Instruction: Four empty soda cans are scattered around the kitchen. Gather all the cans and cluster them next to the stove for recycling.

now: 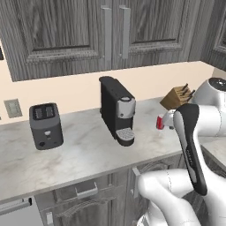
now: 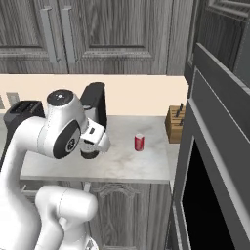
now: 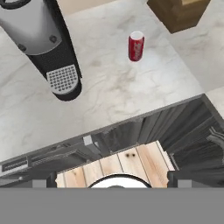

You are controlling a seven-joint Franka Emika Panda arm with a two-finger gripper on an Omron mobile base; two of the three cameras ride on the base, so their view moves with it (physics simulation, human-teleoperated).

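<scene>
Coffee machine (image 3: 48,48) beside soda can (image 3: 136,46)

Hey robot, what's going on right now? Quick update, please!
Gripper high above the counter edge, holding nothing. Soda can upright on counter, between coffee machine and knife block. Nothing blocking it.

One red soda can (image 2: 139,142) upright on the grey marble table (image 2: 122,163).
It has a silver top and white lettering, and stands alone between the black coffee machine (image 3: 43,39) and the wooden knife block (image 2: 175,124), touching neither.
</scene>
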